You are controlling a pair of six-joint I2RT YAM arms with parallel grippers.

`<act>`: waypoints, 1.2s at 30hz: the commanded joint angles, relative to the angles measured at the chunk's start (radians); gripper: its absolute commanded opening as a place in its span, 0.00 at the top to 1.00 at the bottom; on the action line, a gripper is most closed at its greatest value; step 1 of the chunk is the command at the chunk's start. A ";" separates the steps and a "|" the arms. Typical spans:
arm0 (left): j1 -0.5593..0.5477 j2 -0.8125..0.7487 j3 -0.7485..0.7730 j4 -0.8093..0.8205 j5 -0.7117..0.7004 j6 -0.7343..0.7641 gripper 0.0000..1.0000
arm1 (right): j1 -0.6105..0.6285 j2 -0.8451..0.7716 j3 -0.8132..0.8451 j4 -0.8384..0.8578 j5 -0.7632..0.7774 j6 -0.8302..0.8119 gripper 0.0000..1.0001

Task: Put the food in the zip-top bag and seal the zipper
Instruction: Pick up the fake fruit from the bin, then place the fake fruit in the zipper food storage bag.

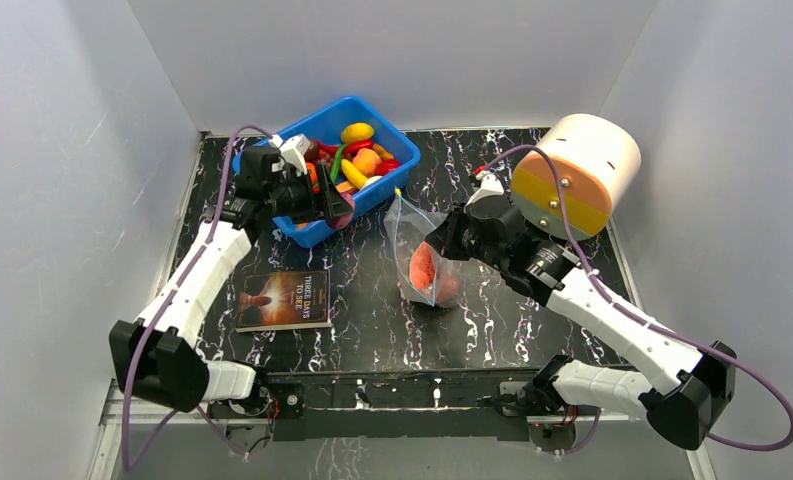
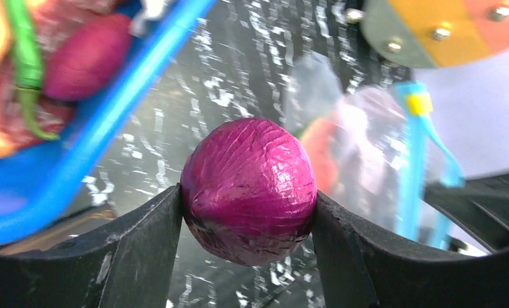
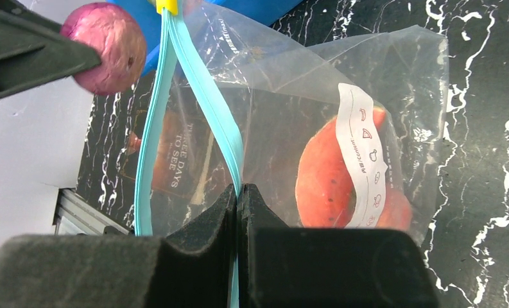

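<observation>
My left gripper (image 2: 248,206) is shut on a purple onion (image 2: 248,189), held off the table just outside the blue bin (image 1: 308,233). In the top view the left gripper (image 1: 340,207) is left of the zip-top bag (image 1: 419,240). My right gripper (image 3: 239,192) is shut on one side of the bag's blue-green zipper (image 3: 203,90), and the mouth gapes open. A red watermelon slice (image 3: 325,173) lies inside the bag (image 3: 316,96). The onion (image 3: 107,48) shows beside the mouth. More food (image 1: 360,150) fills the bin, among it a green chili pepper.
A book (image 1: 284,299) lies flat on the black marbled table, in front of the bin. A large round container with pink, orange and yellow bands (image 1: 577,172) stands at the back right, behind my right arm. White walls close in three sides.
</observation>
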 commanded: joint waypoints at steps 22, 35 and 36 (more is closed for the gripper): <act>-0.239 -0.159 -0.218 0.560 0.375 -0.479 0.57 | 0.001 0.066 0.062 0.134 -0.102 0.079 1.00; -0.261 -0.133 -0.206 0.374 0.271 -0.350 0.55 | 0.001 0.048 0.075 0.137 -0.097 0.081 1.00; -0.262 -0.129 -0.197 0.344 0.255 -0.331 0.55 | 0.002 0.048 0.075 0.137 -0.097 0.081 1.00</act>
